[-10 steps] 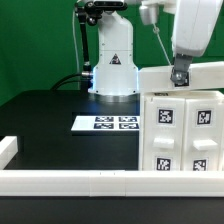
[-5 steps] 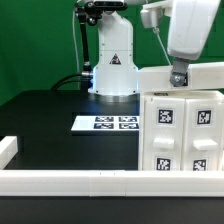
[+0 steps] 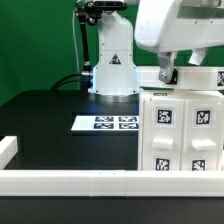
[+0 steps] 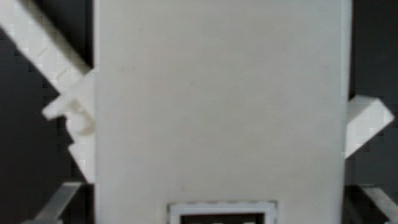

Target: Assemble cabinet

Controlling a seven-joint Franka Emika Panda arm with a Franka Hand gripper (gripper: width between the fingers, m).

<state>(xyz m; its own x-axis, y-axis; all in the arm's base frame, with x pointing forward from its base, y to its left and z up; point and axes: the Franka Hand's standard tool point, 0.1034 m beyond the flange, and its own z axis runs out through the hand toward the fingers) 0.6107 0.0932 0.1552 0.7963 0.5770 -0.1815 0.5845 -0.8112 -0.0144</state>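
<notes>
The cabinet [image 3: 180, 125] stands at the exterior view's right, directly below the gripper [image 3: 167, 75], its tagged doors facing the camera. We see the gripper sitting at the cabinet's top edge, seemingly touching it, its fingers showing below the arm's white housing, spread part open. In the wrist view a broad white panel [image 4: 217, 100] of the cabinet fills the space beneath the gripper. Away from the gripper, toward the exterior view's left, the marker board [image 3: 106, 123] lies flat on the black table [image 3: 40, 120]
</notes>
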